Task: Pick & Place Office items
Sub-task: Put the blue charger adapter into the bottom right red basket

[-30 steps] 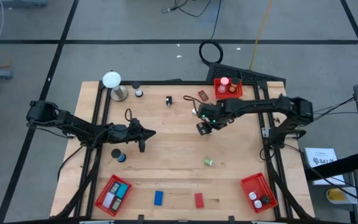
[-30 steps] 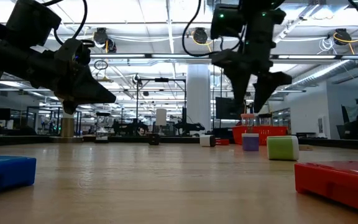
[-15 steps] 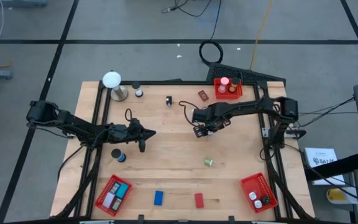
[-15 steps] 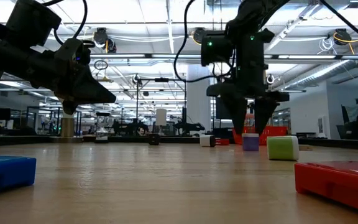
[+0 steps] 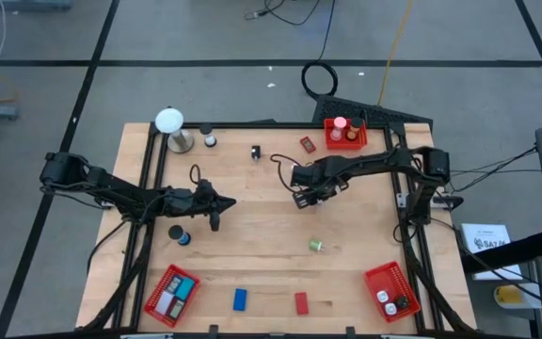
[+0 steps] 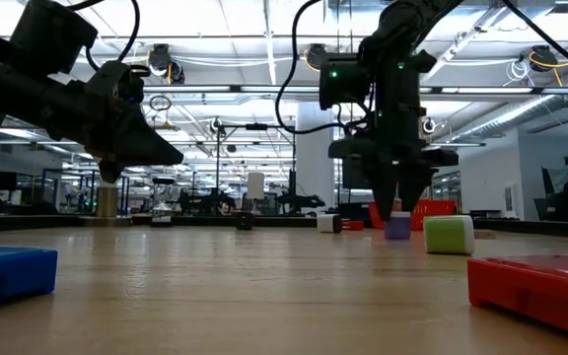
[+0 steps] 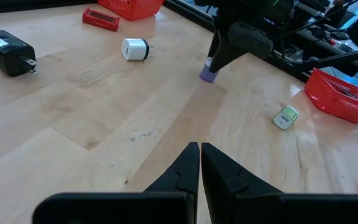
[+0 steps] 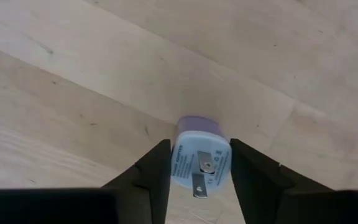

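A small lavender plug adapter point(image 8: 201, 158) stands on the wooden table near its middle, prongs facing up; it also shows in the low view point(image 6: 398, 228) and the left wrist view point(image 7: 209, 73). My right gripper point(image 5: 301, 197) points straight down over it, fingers shut on its two sides. My left gripper point(image 7: 199, 155) is shut on nothing and hangs above the table's left half point(image 5: 226, 201). Other office items lie about: a green-and-white piece point(image 5: 316, 246), a blue block point(image 5: 240, 299), a red block point(image 5: 301, 302). My right gripper pinches the lavender adapter by two opposite side walls point(image 8: 178, 163) between its two fingers point(image 8: 157, 171). The fingers come from above, pointing down. The adapter stands upright with its underside on the table point(image 6: 398, 237).
Red mesh baskets stand at the near left point(image 5: 170, 292), near right point(image 5: 390, 290) and far right point(image 5: 344, 132). A white ball on a metal stand point(image 5: 169, 122) is at the far left. A black cylinder point(image 5: 178, 234), a white charger point(image 7: 134, 48) and a black adapter point(image 7: 8, 53) lie loose.
My right gripper has come down and a little toward the table's left onto the lavender adapter, and its wide-spread fingers have shut on the adapter's sides. The adapter has stayed where it stood.
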{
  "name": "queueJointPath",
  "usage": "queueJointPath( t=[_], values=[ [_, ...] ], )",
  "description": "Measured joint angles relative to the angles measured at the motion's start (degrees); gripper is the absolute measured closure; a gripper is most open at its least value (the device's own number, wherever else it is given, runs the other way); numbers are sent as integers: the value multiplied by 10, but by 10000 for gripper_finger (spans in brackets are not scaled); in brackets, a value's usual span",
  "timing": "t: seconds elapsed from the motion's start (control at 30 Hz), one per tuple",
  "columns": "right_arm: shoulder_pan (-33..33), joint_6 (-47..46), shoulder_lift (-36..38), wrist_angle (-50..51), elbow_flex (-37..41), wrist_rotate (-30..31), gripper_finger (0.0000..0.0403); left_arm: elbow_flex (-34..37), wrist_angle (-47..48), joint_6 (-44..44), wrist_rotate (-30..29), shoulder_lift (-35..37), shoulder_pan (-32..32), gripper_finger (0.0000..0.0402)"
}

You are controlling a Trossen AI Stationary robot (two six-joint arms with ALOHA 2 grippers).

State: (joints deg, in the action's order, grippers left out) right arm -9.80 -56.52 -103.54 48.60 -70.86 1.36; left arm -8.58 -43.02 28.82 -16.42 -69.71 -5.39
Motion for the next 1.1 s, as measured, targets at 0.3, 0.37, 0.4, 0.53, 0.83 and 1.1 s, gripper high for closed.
queueJointPath(
  t=[0.3,0.37,0.4,0.53,0.83,1.1],
  values=[
    [63,-42,133,110,2,-45,271,0,0,9,19,0,0,385],
    [108,-89,177,149,2,-46,271,0,0,10,22,0,0,385],
    [135,-121,200,167,2,-46,271,0,0,9,29,0,0,385],
    [264,-257,262,229,2,-58,271,0,3,2,46,0,0,385],
    [510,-417,281,274,2,-73,272,0,27,0,41,0,0,385],
    [614,-438,281,212,63,-75,272,0,26,-2,29,0,0,385]
  ],
)
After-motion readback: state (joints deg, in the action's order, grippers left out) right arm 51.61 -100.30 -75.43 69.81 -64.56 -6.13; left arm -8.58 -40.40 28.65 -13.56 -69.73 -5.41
